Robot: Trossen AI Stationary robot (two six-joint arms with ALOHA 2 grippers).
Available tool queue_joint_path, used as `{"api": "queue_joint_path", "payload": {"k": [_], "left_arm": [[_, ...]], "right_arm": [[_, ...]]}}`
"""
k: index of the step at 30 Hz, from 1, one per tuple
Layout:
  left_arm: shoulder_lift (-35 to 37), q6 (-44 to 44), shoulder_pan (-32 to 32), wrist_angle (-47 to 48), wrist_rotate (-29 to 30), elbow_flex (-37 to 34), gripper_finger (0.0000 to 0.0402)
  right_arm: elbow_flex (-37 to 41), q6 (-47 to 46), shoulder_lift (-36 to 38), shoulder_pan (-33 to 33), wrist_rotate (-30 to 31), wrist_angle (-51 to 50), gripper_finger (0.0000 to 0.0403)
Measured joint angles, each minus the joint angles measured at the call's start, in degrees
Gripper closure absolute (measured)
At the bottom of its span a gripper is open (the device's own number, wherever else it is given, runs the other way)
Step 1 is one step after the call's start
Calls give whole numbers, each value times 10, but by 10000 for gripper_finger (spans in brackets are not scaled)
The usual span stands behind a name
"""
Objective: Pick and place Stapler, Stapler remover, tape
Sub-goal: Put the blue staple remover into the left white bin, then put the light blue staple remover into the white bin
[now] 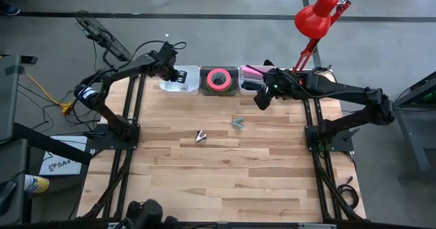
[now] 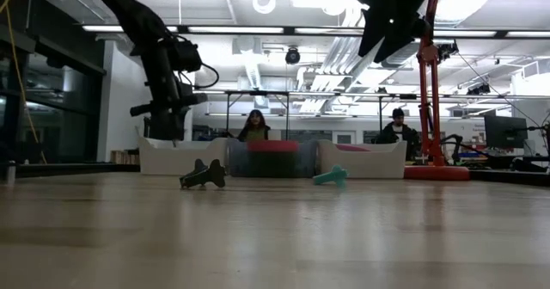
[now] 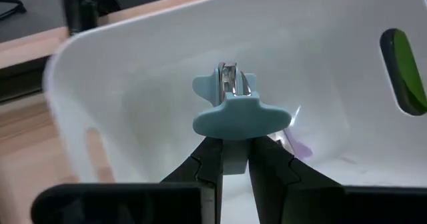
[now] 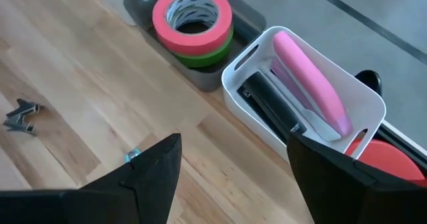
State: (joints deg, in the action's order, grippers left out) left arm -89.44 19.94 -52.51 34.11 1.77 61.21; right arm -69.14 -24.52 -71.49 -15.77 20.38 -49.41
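My left gripper (image 3: 230, 147) (image 1: 178, 75) hangs over the left white bin (image 3: 133, 84) (image 1: 189, 84) at the table's far edge, shut on a light-blue stapler remover (image 3: 237, 111). My right gripper (image 4: 233, 164) (image 1: 261, 99) is open and empty, raised just nearer than the right white bin (image 4: 233, 84), where a pink stapler (image 4: 310, 77) and a black stapler (image 4: 270, 104) lie. A pink tape roll (image 4: 192, 11) is stacked on a green one (image 4: 203, 51) in the grey middle bin (image 1: 218, 79). A dark stapler remover (image 1: 200, 136) and a teal one (image 1: 237, 122) lie on the table. My left gripper pinches the light-blue stapler remover between its two fingers by its handle end (image 3: 230, 159). The broad plastic wing (image 3: 240, 117) and metal claws (image 3: 230, 81) stick out past the fingertips. The remover is lifted clear, above the inside of the left white bin.
A red desk lamp (image 1: 317, 18) stands just to the right of the right bin by the right arm. A purple thing (image 3: 300, 147) lies in the left bin. Two people (image 2: 255, 126) (image 2: 397, 126) sit beyond the table. Bare wood (image 1: 218, 181) stretches toward the near edge.
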Motion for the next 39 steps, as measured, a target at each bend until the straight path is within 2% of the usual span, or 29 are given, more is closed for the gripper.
{"api": "queue_joint_path", "payload": {"k": [12,19,28,33,39], "left_arm": [[-45,-3,0,-16,-14,0,360],[-54,-3,0,-15,-25,0,316],[-54,-6,0,-15,-38,0,307],[-54,-40,0,0,-53,10,296],[-54,-110,0,36,-73,59,287]], "right_arm": [[0,-26,0,0,-1,0,139],[0,-26,0,0,-15,0,139],[0,-20,0,0,-27,0,139],[0,35,-1,0,-54,10,139],[26,112,-5,0,-69,50,139]]}}
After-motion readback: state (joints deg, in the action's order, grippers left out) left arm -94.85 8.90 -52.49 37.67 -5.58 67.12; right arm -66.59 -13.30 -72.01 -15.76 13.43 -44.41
